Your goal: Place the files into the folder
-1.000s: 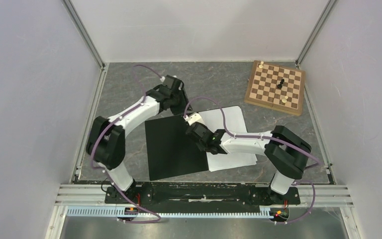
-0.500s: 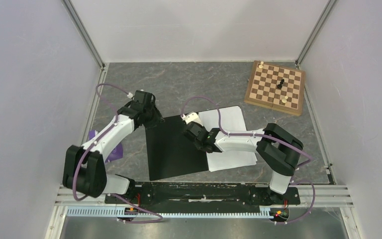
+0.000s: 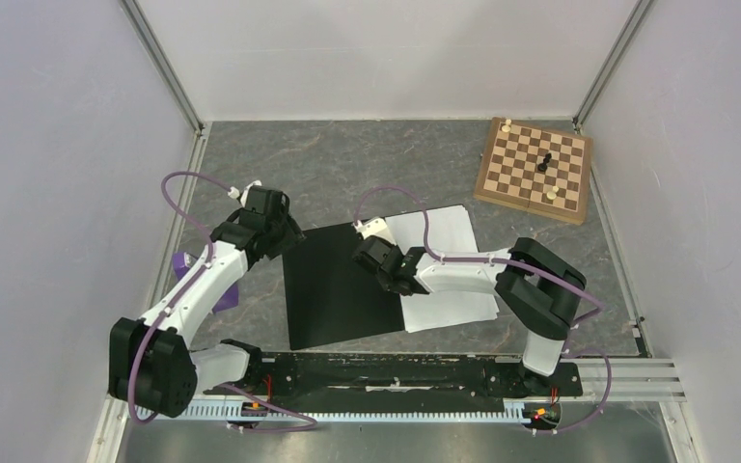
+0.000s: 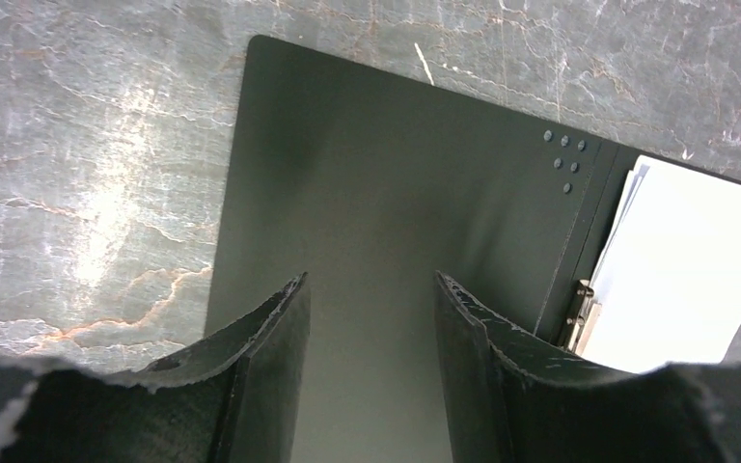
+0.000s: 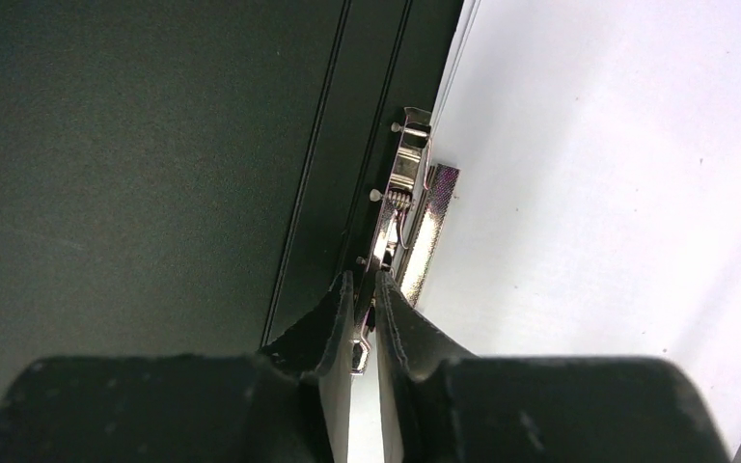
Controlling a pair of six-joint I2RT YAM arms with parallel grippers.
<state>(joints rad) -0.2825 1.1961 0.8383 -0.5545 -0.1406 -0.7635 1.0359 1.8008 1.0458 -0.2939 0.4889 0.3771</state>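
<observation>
Pulled back leftward, left gripper parted above folder, right gripper stretched low, clamping clip.

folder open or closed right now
Open, spread flat: the folder shows its black inner face upward, with the metal clip at the spine and white paper sheets on the other half.

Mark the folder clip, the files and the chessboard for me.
clip (image 5: 425, 231), right wrist view, shiny metal plate.
files (image 3: 453, 309), top view, near part of top sheet.
chessboard (image 3: 516, 176), top view, bare squares left of centre.
</observation>
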